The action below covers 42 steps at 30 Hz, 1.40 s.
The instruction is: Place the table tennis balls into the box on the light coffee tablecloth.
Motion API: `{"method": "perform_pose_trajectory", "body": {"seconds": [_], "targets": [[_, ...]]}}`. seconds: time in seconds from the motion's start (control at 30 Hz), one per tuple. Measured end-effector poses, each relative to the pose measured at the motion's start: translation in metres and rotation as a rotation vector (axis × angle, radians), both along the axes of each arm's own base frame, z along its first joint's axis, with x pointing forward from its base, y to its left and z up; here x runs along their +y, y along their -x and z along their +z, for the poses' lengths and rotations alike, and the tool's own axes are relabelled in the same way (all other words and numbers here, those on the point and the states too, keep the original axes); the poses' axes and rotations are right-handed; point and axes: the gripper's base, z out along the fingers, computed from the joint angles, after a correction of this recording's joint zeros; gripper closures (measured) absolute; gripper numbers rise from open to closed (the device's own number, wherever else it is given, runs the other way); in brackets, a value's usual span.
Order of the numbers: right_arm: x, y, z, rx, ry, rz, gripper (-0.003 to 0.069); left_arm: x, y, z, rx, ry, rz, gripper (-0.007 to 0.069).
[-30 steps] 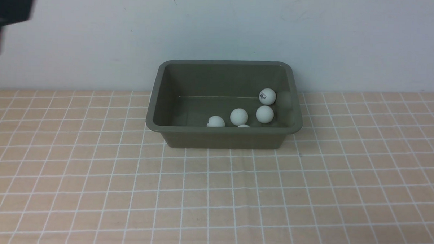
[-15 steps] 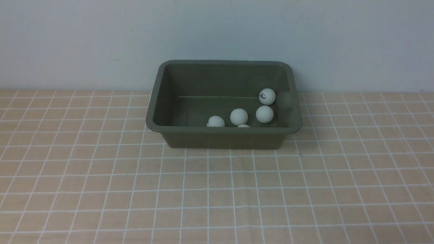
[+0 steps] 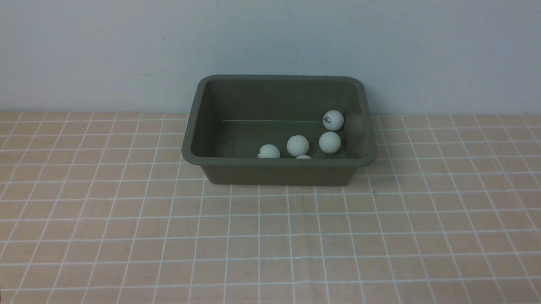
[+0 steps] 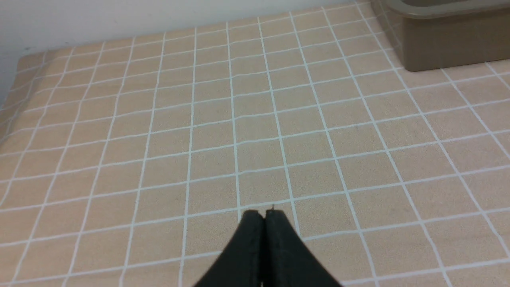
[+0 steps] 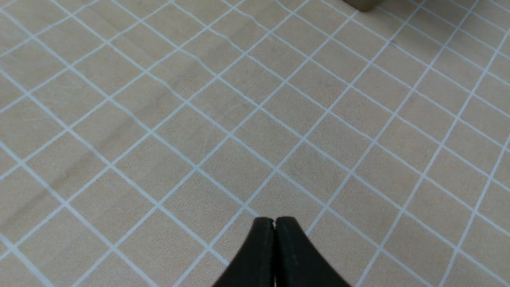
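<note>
Resting inside the box [image 3: 279, 169], just above the middle of the front view, are five balls. One with a dark logo [image 3: 333, 120] sits toward the box's right far side, close to the right wall. A plain one [image 3: 330, 142] lies just below it in the frame. A third [image 3: 297, 145] sits left of that, near the centre of the floor. A fourth [image 3: 268, 151] lies further left, partly cut off by the near rim, and only the top of a fifth [image 3: 303, 157] peeks over that rim. The box stands on the cloth [image 3: 267, 242] with its far side close to the pale wall [image 3: 121, 43].

The left gripper [image 4: 264, 214], at the bottom centre of its wrist view, has its black jaws pressed together with nothing between them, above bare cloth; the box corner shows at that view's upper right. The right gripper [image 5: 274, 220] is likewise closed and empty over the cloth.
</note>
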Motion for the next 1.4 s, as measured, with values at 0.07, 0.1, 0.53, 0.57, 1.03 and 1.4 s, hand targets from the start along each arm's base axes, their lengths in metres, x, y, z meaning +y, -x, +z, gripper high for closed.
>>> {"method": "perform_pose_trajectory", "body": {"seconds": [0.07, 0.1, 0.53, 0.57, 1.03, 1.4], "targets": [[0.000, 0.000, 0.000, 0.000, 0.000, 0.000, 0.0675, 0.000, 0.004, -0.007, -0.031, -0.003, 0.000, 0.0693], [0.000, 0.000, 0.000, 0.000, 0.000, 0.000, 0.0675, -0.001, 0.006, -0.010, -0.050, -0.005, 0.000, 0.0693], [0.000, 0.000, 0.000, 0.001, 0.000, 0.000, 0.0675, -0.001, 0.007, -0.031, -0.035, 0.006, 0.003, 0.0693], [0.000, 0.000, 0.000, 0.001, 0.000, 0.000, 0.0675, -0.001, 0.007, -0.031, -0.037, 0.005, 0.003, 0.0693], [0.000, 0.000, 0.000, 0.001, 0.000, 0.000, 0.0675, 0.000, 0.007, -0.031, -0.044, 0.003, 0.007, 0.0693], [0.000, 0.000, 0.000, 0.001, 0.000, 0.000, 0.0675, 0.006, 0.007, -0.031, -0.046, 0.042, 0.088, 0.0693]]}}
